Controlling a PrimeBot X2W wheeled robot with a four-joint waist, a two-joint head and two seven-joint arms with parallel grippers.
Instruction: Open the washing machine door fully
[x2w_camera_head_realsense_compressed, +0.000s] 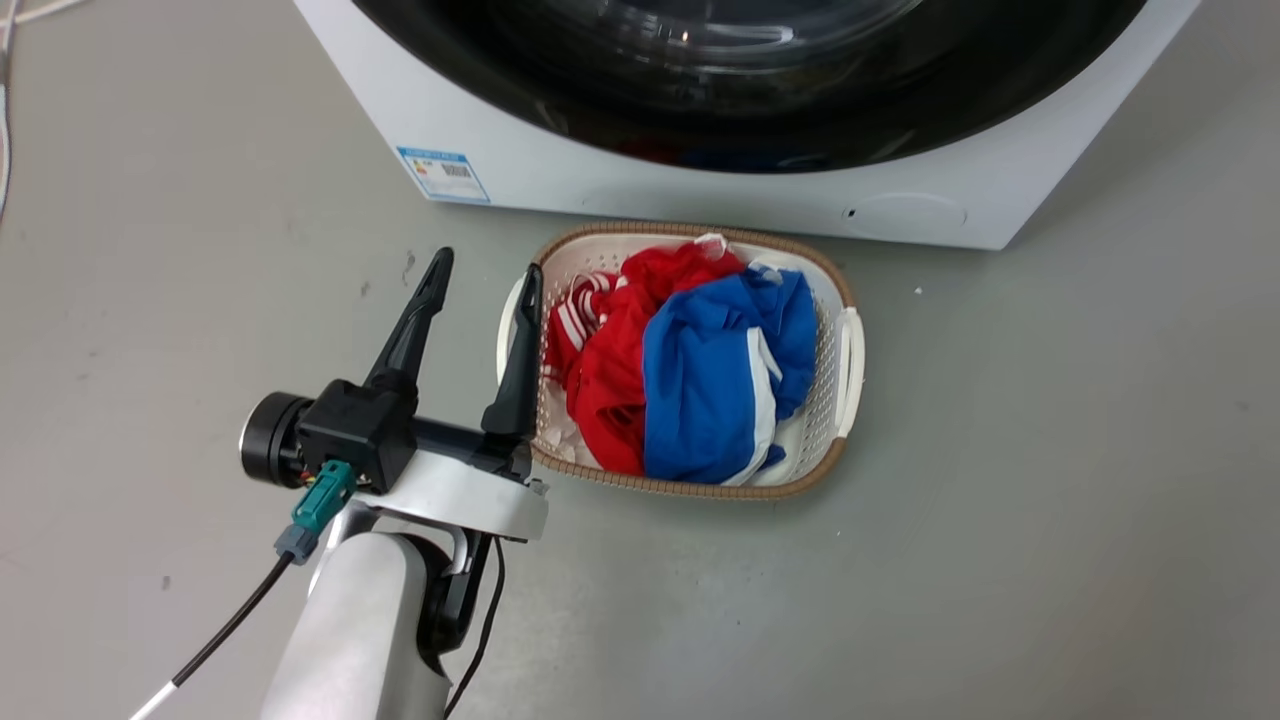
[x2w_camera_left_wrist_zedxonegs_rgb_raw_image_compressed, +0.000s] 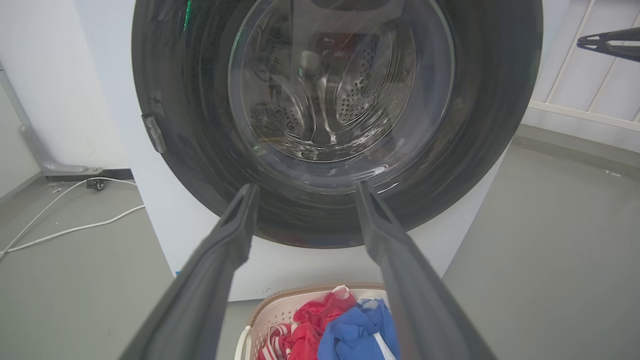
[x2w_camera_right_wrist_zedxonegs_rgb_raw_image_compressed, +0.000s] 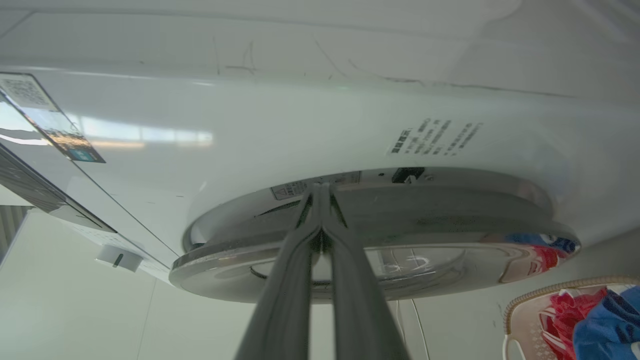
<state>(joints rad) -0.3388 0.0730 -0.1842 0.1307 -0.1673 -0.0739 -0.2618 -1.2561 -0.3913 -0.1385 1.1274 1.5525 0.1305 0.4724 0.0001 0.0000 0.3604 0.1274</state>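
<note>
**Door close to shut, right tool at its rim**
The washing machine door (x2w_camera_right_wrist_zedxonegs_rgb_raw_image_compressed: 450, 235) sits close against the washing machine (x2w_camera_right_wrist_zedxonegs_rgb_raw_image_compressed: 300, 125), with a narrow gap behind its rim. Your right tool (x2w_camera_right_wrist_zedxonegs_rgb_raw_image_compressed: 320, 187), fingers pressed together and holding nothing, points into that gap and may slip off the glossy edge. Your left tool (x2w_camera_head_realsense_compressed: 487, 265), spread wide and empty beside the laundry basket (x2w_camera_head_realsense_compressed: 690, 490), may block the door's swing.

A bare laundry room: a white front-loading washing machine (x2w_camera_head_realsense_compressed: 540, 150) on grey floor (x2w_camera_head_realsense_compressed: 1050, 500), a basket (x2w_camera_head_realsense_compressed: 690, 491) of clothes (x2w_camera_head_realsense_compressed: 700, 400) before it, cables (x2w_camera_left_wrist_zedxonegs_rgb_raw_image_compressed: 65, 231) by a white wall (x2w_camera_left_wrist_zedxonegs_rgb_raw_image_compressed: 50, 75).
</note>
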